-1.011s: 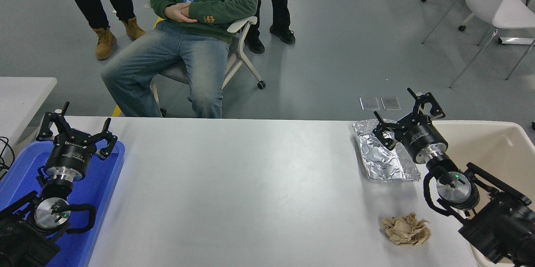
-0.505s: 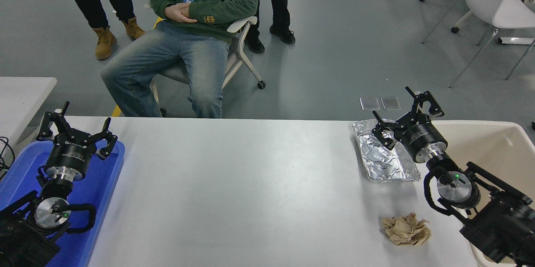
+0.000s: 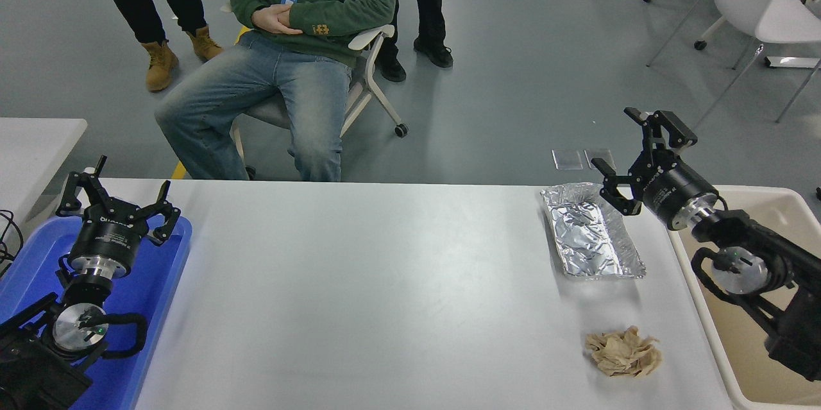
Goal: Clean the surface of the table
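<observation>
The wide white table surface [image 3: 385, 288] fills the lower middle of the head view. A crumpled silver foil tray [image 3: 589, 240] lies on it at the far right. A crumpled beige paper wad [image 3: 623, 352] lies near the front right. My right gripper [image 3: 632, 153] is open and empty, raised just beyond the foil tray's far right corner, touching nothing. My left gripper [image 3: 118, 195] is open and parked over a blue tray at the lower left.
A blue tray [image 3: 151, 281] lies at the table's left end. A beige bin [image 3: 770, 217] stands off the right end. A seated person [image 3: 288, 63] is at the far side, others stand behind. A smaller white table [image 3: 32, 140] is at left.
My right arm has moved straight up. Its gripper rose off the foil tray's far right part. The tray, the wad and the left arm have not moved.
</observation>
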`<state>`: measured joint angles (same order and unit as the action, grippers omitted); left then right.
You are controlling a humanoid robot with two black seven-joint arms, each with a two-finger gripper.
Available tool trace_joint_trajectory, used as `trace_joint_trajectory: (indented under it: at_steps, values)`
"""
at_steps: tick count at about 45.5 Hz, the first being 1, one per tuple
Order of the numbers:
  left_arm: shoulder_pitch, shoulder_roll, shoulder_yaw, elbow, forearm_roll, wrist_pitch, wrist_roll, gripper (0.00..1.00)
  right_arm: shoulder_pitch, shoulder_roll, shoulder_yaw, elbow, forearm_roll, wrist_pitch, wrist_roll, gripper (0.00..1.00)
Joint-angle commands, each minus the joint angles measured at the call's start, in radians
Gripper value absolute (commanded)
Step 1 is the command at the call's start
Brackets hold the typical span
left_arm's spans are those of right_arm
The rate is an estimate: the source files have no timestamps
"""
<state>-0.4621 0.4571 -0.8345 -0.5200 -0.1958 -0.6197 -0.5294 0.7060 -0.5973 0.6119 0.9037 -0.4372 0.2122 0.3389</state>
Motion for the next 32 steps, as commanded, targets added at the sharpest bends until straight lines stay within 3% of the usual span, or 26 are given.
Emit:
trace_joint_trajectory:
  at_steps: [1,12,32]
  values:
    - [-0.001,0.000,0.000,0.000,-0.001,0.000,0.000,1.00,0.102,-0.076,-0.093,0.004,-0.282,0.003,0.002,1.00]
    - [0.000,0.000,0.000,0.000,-0.001,0.000,0.000,1.00,0.211,-0.091,-0.236,0.003,-0.520,0.003,0.002,1.00]
    - [0.000,0.000,0.000,0.000,0.001,0.000,0.000,1.00,0.392,-0.082,-0.558,-0.009,-0.690,-0.007,0.002,1.00]
